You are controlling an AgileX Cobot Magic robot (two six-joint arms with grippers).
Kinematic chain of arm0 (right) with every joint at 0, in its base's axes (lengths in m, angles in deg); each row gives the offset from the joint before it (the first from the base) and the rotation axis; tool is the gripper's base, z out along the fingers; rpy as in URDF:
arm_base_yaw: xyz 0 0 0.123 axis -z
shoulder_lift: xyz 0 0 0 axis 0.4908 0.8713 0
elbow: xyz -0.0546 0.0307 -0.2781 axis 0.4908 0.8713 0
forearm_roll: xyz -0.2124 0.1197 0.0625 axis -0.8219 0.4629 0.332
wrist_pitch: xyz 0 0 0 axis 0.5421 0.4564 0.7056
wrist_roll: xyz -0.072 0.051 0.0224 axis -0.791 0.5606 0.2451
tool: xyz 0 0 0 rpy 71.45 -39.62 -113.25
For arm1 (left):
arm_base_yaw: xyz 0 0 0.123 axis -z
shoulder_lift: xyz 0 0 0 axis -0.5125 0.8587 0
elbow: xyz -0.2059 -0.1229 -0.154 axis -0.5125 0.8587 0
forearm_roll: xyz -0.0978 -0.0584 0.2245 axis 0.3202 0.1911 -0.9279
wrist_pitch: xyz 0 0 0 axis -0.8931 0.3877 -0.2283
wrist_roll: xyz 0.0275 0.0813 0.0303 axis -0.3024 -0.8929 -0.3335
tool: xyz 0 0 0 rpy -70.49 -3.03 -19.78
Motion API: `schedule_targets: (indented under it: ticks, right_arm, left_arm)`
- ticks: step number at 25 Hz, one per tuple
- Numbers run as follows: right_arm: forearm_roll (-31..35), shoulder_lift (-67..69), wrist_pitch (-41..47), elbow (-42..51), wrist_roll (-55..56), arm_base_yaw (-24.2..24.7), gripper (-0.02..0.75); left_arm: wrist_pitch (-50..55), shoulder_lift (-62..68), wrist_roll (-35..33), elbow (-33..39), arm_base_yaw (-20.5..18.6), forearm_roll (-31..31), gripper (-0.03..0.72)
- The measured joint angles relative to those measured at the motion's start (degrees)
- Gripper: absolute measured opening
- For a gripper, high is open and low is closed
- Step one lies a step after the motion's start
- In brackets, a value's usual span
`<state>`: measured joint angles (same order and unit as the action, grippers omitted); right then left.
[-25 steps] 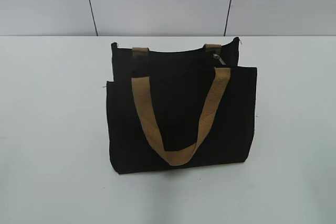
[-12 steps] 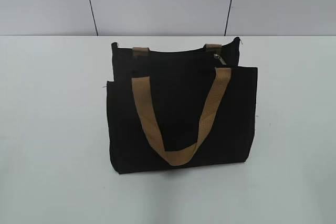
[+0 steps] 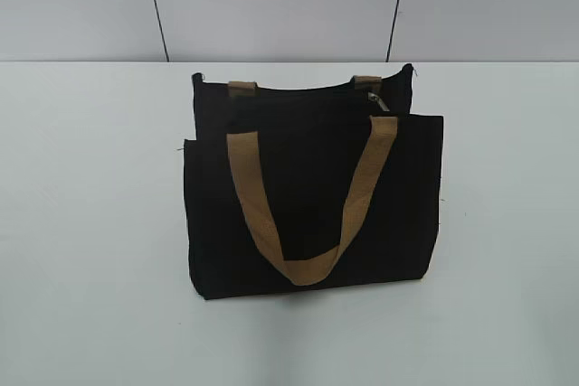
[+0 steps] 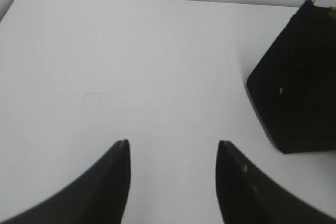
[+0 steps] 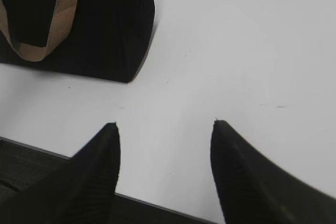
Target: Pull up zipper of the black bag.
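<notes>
Exterior: the black bag (image 3: 312, 201) stood mid-table, soft fabric, likely to sag; the zipper (image 3: 377, 100) pull sat at its top right, small, best pinched there.
Left wrist: the left gripper (image 4: 173, 148) hung apart, empty, bag at right.
Right wrist: the right gripper (image 5: 165, 127) gaped, bag upper left.

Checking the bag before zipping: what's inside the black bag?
Nothing can be made out inside. The black bag stands upright on the white table, its top opening dark, with the silver zipper pull near the right end. The front panel hides the interior.
</notes>
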<state>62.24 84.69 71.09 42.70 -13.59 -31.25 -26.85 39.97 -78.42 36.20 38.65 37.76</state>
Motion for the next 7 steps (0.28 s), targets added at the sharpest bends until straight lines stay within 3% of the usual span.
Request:
schedule_targets:
  ticks: [7]
  right_arm:
    - [0.0,0.0,0.0,0.0,0.0,0.0,0.435]
  left_arm:
    - [0.0,0.0,0.0,0.0,-4.3,0.0,0.342]
